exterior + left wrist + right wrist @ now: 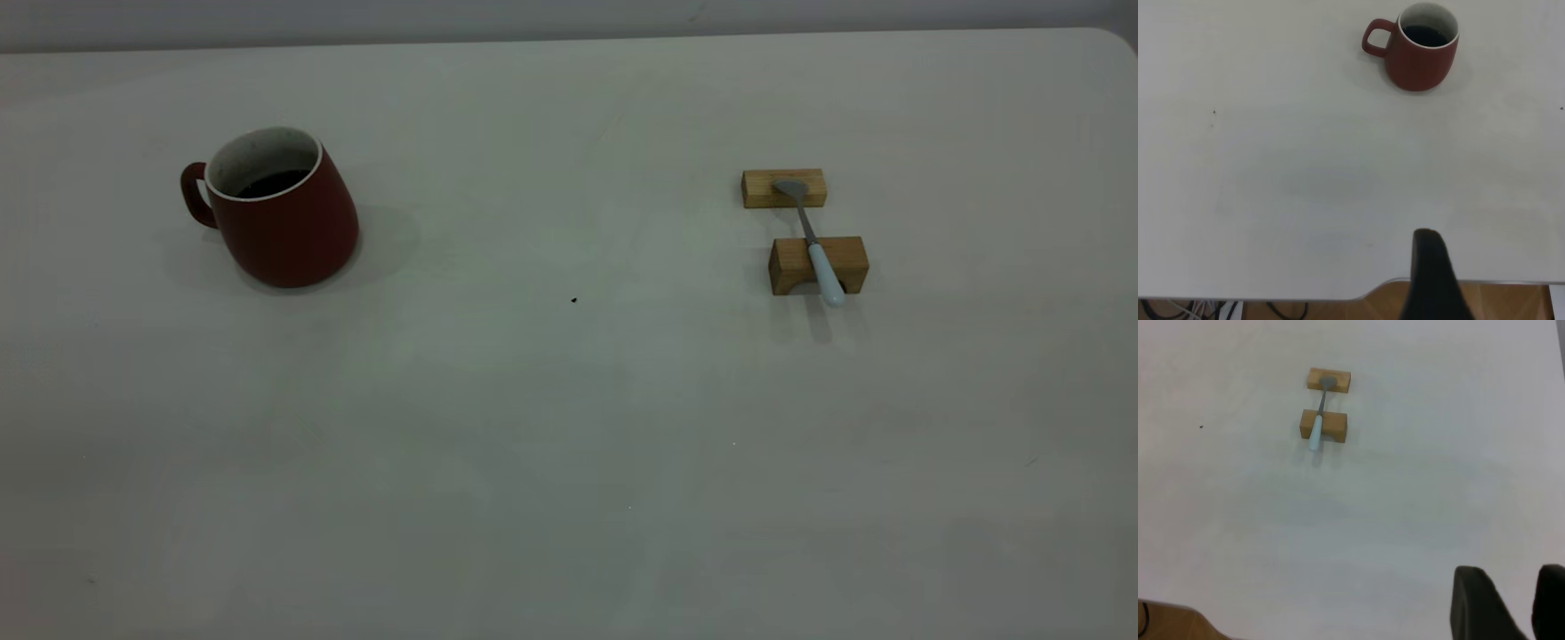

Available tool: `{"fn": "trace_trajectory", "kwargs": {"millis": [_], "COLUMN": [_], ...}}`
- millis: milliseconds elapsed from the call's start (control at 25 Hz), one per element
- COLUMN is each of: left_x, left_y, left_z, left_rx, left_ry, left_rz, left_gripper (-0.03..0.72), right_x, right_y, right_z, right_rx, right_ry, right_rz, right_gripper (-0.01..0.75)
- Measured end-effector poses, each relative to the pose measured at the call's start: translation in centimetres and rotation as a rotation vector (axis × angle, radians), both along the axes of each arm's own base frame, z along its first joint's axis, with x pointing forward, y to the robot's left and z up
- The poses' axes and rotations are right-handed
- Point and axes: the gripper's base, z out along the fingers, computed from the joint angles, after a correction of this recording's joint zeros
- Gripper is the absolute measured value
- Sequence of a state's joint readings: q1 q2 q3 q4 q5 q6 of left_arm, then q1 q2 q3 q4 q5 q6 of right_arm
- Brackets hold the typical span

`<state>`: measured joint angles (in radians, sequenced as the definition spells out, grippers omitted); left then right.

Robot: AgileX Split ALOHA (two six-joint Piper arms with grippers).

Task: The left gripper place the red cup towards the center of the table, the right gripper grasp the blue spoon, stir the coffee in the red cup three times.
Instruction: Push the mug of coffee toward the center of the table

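The red cup [283, 224] stands upright at the table's [569, 462] far left, its handle turned outward, with dark coffee [271, 183] inside. On the right, the blue spoon [824, 274] lies across two wooden blocks, bowl on the far one. Neither arm shows in the exterior view. In the left wrist view my left gripper [1505, 261] hangs over the table's near edge, far from the cup [1421, 59]; only one finger [1431, 270] shows, with nothing beside it. My right gripper [1510, 579] is open and empty, well short of the spoon [1316, 433].
Two tan wooden blocks [784, 188] [840, 258] hold the spoon off the surface. A tiny dark speck [573, 300] lies near the middle. Bare tabletop stretches between cup and spoon. In the left wrist view, the table's edge [1338, 297] borders wooden floor and cables.
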<state>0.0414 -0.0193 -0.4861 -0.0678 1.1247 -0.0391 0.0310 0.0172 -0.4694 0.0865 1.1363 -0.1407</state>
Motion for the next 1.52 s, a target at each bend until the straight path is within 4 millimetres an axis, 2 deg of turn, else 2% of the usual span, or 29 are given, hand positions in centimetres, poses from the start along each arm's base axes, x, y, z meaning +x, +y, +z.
{"fn": "trace_trajectory", "kwargs": {"millis": [240,320,440,640,920,1120,1320,1520], "left_x": [0.3,1.1,3.5,10.5,20.2,26.3,32.0,37.1], "left_y": [0.0,0.0,0.2,0.7,1.7,2.9,6.2,8.0], "left_z": [0.0,0.3,1.3,2.3,1.5,-0.5,-2.8,-5.8], "left_rx": [-0.003,-0.004,-0.005,0.034,0.112,0.2,0.246,0.322], "left_ry": [0.027,0.085,0.168,0.226,0.383,0.503,0.574,0.631], "left_rz": [-0.001,-0.001,0.004,0.005,-0.003,-0.01,0.001,-0.164], "left_gripper": [0.551,0.551,0.551,0.551,0.551,0.551,0.551,0.551], "right_x": [0.0,0.0,0.0,0.0,0.0,0.0,0.0,0.0], "right_y": [0.0,0.0,0.0,0.0,0.0,0.0,0.0,0.0], "right_z": [0.0,0.0,0.0,0.0,0.0,0.0,0.0,0.0], "right_rx": [0.0,0.0,0.0,0.0,0.0,0.0,0.0,0.0], "right_ry": [0.0,0.0,0.0,0.0,0.0,0.0,0.0,0.0], "right_rz": [0.0,0.0,0.0,0.0,0.0,0.0,0.0,0.0], "right_gripper": [0.24,0.24,0.24,0.24,0.24,0.24,0.24,0.24]}}
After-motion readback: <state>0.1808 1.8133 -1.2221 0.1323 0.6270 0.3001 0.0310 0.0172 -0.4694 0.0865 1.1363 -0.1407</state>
